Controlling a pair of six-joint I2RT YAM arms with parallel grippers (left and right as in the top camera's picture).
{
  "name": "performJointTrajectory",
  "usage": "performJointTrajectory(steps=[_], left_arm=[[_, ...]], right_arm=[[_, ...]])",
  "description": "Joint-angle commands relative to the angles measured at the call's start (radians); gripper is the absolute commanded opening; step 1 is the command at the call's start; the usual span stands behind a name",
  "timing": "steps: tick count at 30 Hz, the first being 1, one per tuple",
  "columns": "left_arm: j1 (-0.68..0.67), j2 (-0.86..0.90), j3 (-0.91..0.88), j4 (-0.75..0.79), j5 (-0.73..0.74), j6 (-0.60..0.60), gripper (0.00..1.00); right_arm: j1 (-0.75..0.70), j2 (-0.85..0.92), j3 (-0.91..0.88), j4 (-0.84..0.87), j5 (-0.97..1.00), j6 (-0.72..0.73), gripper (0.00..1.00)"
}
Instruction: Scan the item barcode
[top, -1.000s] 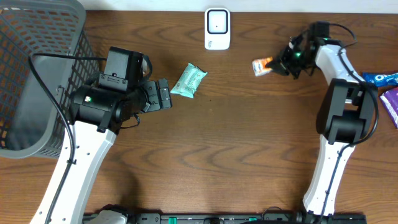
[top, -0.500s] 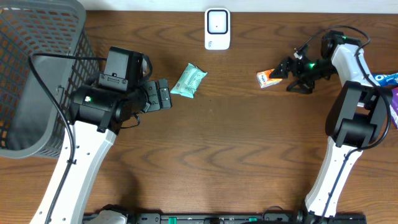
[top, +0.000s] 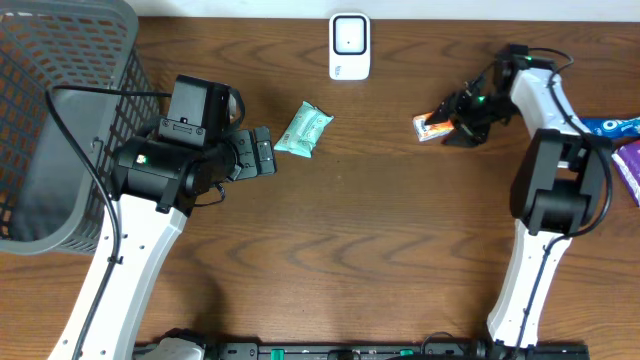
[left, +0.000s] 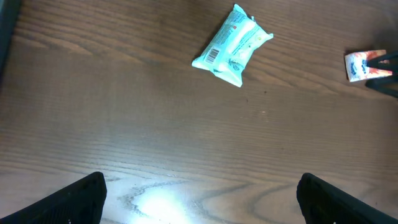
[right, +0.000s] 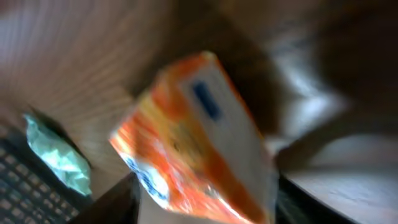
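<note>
In left wrist view only: barcode on teal packet.

overhead: high above the table, looking straight down, far off; it sees both arms and the whole top
left wrist: well above the table, looking down and ahead past its own left gripper; the green packet lies ahead, the orange box at the right edge
right wrist: very close to the orange box, which fills the blurry picture
shared: all three views show the green packet and the orange box
</note>
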Motion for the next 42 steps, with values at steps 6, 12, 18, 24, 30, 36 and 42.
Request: performJointTrajectory(steps=[6, 12, 18, 24, 30, 36, 42], left_arm=[[0.005, 0.006, 0.003, -0.003, -0.013, 0.017, 0.98], [0.005, 0.006, 0.003, -0.003, -0.013, 0.017, 0.98], [0.005, 0.006, 0.003, -0.003, -0.013, 0.017, 0.98], [0.005, 0.006, 0.003, -0.003, -0.013, 0.017, 0.98], [0.005, 0.006, 0.003, -0.003, -0.013, 0.017, 0.98], [0.005, 0.006, 0.003, -0.003, -0.013, 0.017, 0.98], [0.005, 0.006, 0.003, -0.003, -0.013, 0.017, 0.98]], right_arm=[[0.085, 0.048, -0.025, 0.085, 0.214, 0.274, 0.35], [0.086, 0.048, -0.025, 0.086, 0.237, 0.27, 0.02], [0.087, 0.048, -0.025, 0.129, -0.018, -0.074, 0.01], [0.085, 0.048, -0.025, 0.05, -0.237, -0.547, 0.07], [0.086, 0.048, -0.025, -0.091, -0.238, -1.02, 0.17], [0.086, 0.048, -0.025, -0.243, -0.173, -1.389, 0.01], [0.087, 0.048, -0.025, -0.361, -0.175, -1.627, 0.01]])
